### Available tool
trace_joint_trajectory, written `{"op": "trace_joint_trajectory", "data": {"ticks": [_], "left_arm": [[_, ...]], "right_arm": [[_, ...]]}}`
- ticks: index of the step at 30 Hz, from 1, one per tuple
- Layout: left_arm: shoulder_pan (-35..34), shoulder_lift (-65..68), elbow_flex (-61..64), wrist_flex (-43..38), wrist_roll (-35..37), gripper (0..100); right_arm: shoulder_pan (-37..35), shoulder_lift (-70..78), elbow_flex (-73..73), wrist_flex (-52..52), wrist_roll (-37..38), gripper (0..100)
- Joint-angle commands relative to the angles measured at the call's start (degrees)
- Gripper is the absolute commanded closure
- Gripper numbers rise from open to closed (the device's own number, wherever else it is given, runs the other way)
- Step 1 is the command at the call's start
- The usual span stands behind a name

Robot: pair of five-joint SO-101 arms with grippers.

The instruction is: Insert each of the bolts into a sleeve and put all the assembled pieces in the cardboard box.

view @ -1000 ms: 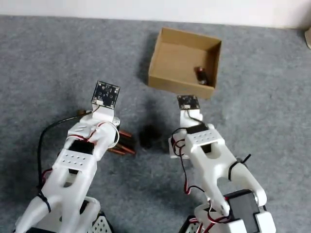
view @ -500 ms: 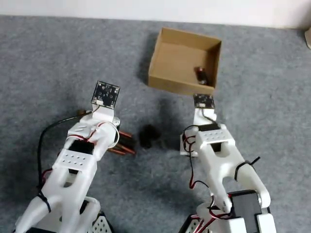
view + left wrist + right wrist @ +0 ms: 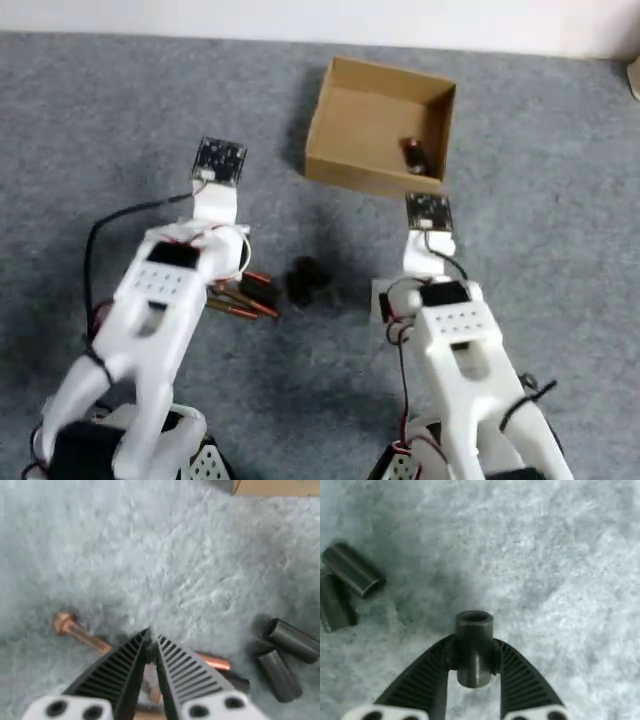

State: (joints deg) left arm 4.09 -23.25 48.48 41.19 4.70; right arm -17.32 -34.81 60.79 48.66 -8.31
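while the right end effector [image 3: 474, 649] gripped a dark sleeve [image 3: 474, 625], the left end effector [image 3: 151, 641] hung closed and empty over the copper bolts [image 3: 82, 634] on the grey counter [image 3: 110, 110]. two more sleeves [image 3: 351, 572] lay just beside each other near the bolts, and one assembled piece [image 3: 415, 154] sat in the cardboard box [image 3: 360, 178].

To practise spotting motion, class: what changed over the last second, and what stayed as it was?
The right arm, a sleeve in its jaws, rose a little. The left arm turned a little over the bolts. The box, the piece inside it, the loose sleeves and the bolts stayed put.
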Motion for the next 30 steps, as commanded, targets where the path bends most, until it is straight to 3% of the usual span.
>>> {"op": "trace_joint_trajectory", "data": {"ticks": [1, 8, 15, 21, 30], "left_arm": [[-0.57, 3.3, -9.01, 7.82, 3.43, 96], [-0.75, 6.9, -13.85, 13.45, 24.09, 79], [-1.01, 9.01, -11.3, 12.92, 25.14, 79], [-1.63, 16.92, -13.23, 12.92, 37.89, 79], [-1.98, 33.36, -22.55, 12.84, 41.49, 79]], "right_arm": [[3.21, -4.97, 0.22, 0.57, 2.11, 99.5], [6.29, -5.23, 3.38, -6.02, 5.1, 99.5], [6.29, -5.23, 4.0, -6.64, 5.1, 99.5], [6.29, -5.23, 4.09, -6.64, 5.1, 99.5], [6.29, -5.23, 4.26, -6.64, 5.1, 99.5]]}}
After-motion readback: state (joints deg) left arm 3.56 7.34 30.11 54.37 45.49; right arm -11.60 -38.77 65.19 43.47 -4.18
